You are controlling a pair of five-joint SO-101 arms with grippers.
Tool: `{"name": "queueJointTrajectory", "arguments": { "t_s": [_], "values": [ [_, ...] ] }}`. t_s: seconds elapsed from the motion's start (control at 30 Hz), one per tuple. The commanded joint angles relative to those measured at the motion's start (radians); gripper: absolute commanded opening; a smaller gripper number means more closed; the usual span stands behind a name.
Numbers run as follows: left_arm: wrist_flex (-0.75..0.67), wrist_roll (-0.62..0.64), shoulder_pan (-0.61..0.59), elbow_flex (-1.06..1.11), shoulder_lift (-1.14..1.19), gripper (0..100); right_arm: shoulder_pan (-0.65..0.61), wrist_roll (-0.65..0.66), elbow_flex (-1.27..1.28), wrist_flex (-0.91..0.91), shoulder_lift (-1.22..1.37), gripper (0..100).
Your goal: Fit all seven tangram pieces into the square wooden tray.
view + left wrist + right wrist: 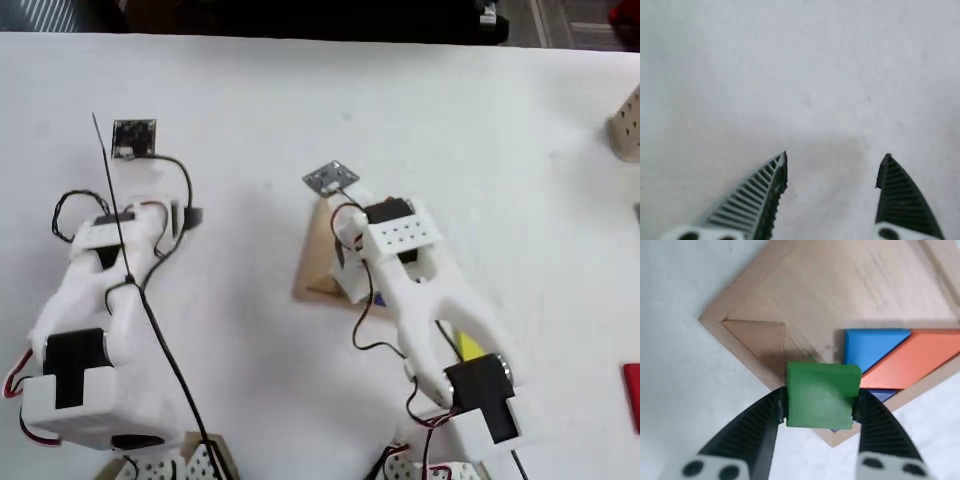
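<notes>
While the green square [822, 395] is squeezed in the jaws of the right gripper [820, 404], it is held over the edge of the wooden tray [840, 280], beside the blue piece [867, 347]; the left gripper [834, 162] is spread open.

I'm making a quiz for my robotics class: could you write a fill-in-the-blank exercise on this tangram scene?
1. The right jaws are shut on a ____ square piece.
2. In the wooden tray, the blue piece lies against an ____ parallelogram.
3. The left jaws stand ____ over the white table.
Missing words: green; orange; open.
</notes>
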Motion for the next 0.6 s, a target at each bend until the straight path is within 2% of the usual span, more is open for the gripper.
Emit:
{"name": "queueJointTrajectory", "arguments": {
  "t_s": [0.0,0.17,0.4,0.57],
  "values": [
    [-0.025,-0.034,-0.010,-0.005,-0.056,29,-0.007,-0.005,-0.043,0.010,-0.004,27.1],
    [-0.025,-0.034,-0.010,-0.005,-0.056,29,-0.007,-0.011,-0.044,0.031,-0.013,27.6],
    [-0.025,-0.034,-0.010,-0.005,-0.054,29,0.042,-0.015,-0.077,0.196,-0.130,27.3],
    [-0.025,-0.034,-0.005,-0.005,-0.054,29,0.142,-0.015,0.002,0.200,-0.257,15.0]
  ]
}}
